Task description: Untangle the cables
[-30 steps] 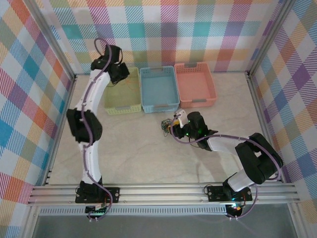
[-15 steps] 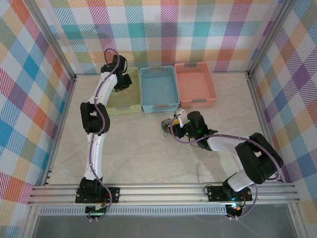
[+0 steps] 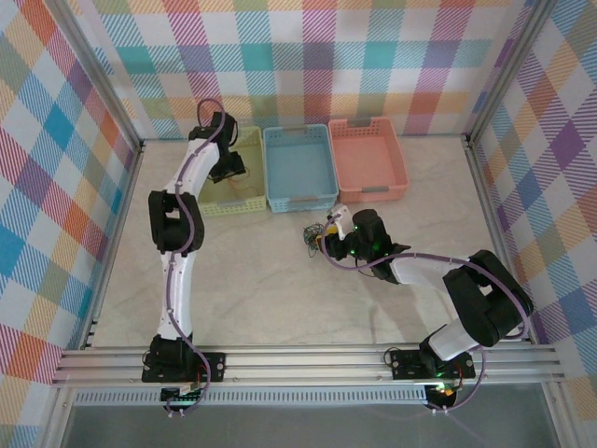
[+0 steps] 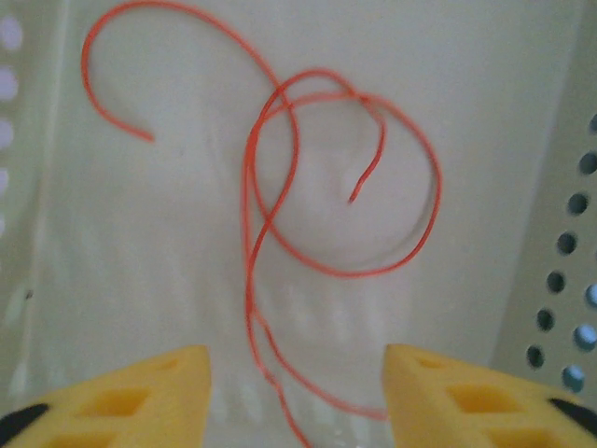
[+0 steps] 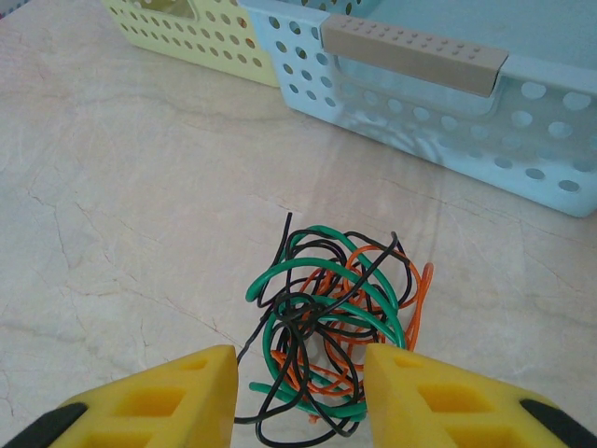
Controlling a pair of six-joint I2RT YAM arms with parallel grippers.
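Marble tabletop (image 3: 242, 289) carries the green, black and orange cable tangle (image 5: 326, 317) between the fingers of my right gripper (image 5: 300, 397), grip unclear to me, while my left gripper (image 4: 297, 392), fingers apart over one red-orange wire (image 4: 436, 201) in the yellow plastic basket (image 4: 550, 308), may snag its tail when rising.

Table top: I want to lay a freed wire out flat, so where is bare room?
Bare marble table lies between the left arm and the tangle of red-orange, black and green cables, and along the near metal rail. Crowded before the blue plastic basket.
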